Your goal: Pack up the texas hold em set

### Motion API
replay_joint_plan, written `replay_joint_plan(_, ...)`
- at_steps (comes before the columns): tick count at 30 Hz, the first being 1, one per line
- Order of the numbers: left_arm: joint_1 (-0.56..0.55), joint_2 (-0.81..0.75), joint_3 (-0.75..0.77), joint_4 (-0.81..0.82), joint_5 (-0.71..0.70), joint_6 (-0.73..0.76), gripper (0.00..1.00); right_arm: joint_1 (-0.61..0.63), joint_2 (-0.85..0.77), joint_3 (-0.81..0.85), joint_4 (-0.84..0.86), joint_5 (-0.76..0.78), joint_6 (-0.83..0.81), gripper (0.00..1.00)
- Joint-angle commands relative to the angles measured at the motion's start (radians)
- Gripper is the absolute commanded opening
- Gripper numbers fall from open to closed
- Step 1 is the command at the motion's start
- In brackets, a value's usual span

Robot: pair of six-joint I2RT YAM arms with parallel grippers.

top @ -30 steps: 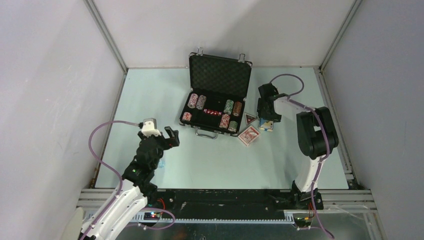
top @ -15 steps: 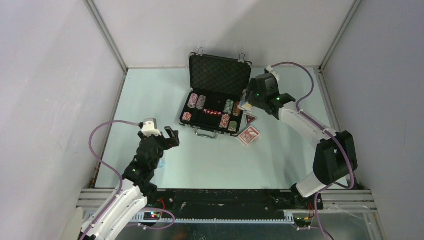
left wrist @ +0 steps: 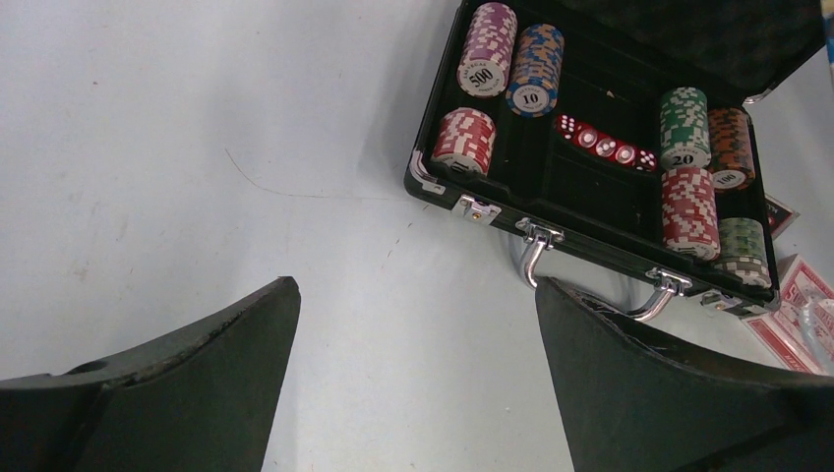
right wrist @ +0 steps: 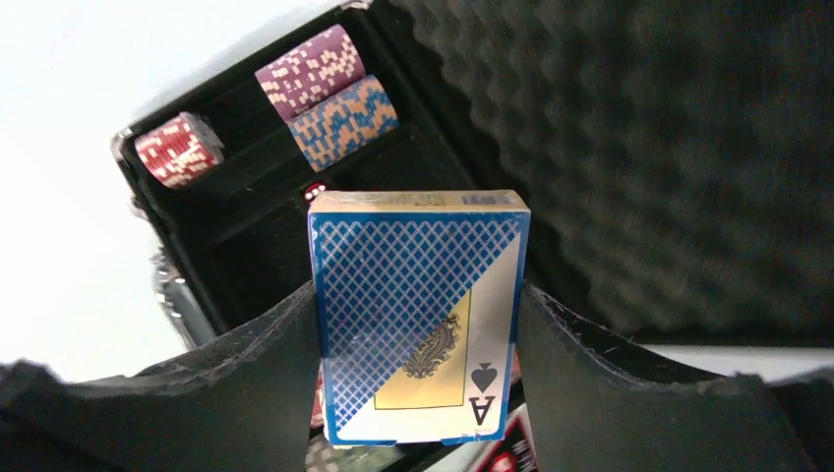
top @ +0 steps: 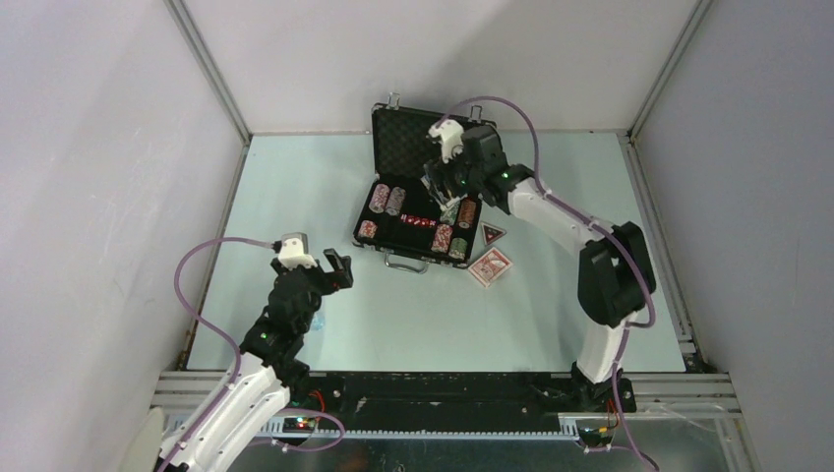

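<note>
The left gripper [left wrist: 415, 295] hung over the pale desk [left wrist: 197, 147], dark fingers [left wrist: 177, 393] spread wide. The black briefcase [top: 425, 147] lay open, egg-crate foam lining its lid, striped cylindrical chip stacks [left wrist: 489, 39] and red dice [left wrist: 607, 146] in its tray. Above the tray the right gripper [right wrist: 418, 305] pinched a blue lattice-backed card deck [right wrist: 393, 256]. Further right, a triangular piece [top: 493, 233] and, seemingly, a red deck [top: 490, 266] lay on the desk.

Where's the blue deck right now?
In the right wrist view, the blue deck is clamped in the right gripper, above the open briefcase near its foam lid.
</note>
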Motion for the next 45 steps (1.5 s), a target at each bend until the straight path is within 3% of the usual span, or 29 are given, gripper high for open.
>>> replay_joint_plan(1,-0.003,0.006,0.004,0.023,-0.003,0.008,0.97,0.024,0.097,0.226,-0.197,-0.050,-0.443,0.00)
replay_joint_plan(9,-0.003,0.008,0.003,0.027,-0.008,0.010,0.97,0.073,0.262,0.344,-0.146,0.032,-0.759,0.01)
replay_joint_plan(15,-0.003,0.017,0.005,0.032,-0.005,0.016,0.97,0.096,0.362,0.401,-0.150,0.051,-0.889,0.01)
replay_joint_plan(34,-0.003,0.043,0.011,0.033,-0.003,0.024,0.97,0.087,0.496,0.501,-0.111,0.049,-0.893,0.07)
replay_joint_plan(36,-0.003,0.040,0.010,0.033,-0.003,0.022,0.97,0.087,0.503,0.510,-0.124,0.054,-0.892,0.12)
replay_joint_plan(38,-0.003,0.039,0.009,0.033,-0.005,0.022,0.97,0.089,0.505,0.516,-0.138,0.048,-0.890,0.25)
replay_joint_plan(40,-0.003,0.040,0.009,0.033,-0.006,0.023,0.97,0.089,0.499,0.515,-0.153,0.032,-0.889,0.42)
replay_joint_plan(41,-0.003,0.041,0.008,0.033,-0.005,0.021,0.97,0.090,0.496,0.515,-0.156,0.026,-0.885,0.64)
replay_joint_plan(43,-0.002,0.044,0.010,0.033,-0.005,0.020,0.97,0.092,0.492,0.520,-0.164,0.027,-0.880,0.94)
replay_joint_plan(45,-0.003,0.048,0.012,0.033,-0.004,0.020,0.97,0.092,0.486,0.525,-0.171,0.024,-0.868,0.98)
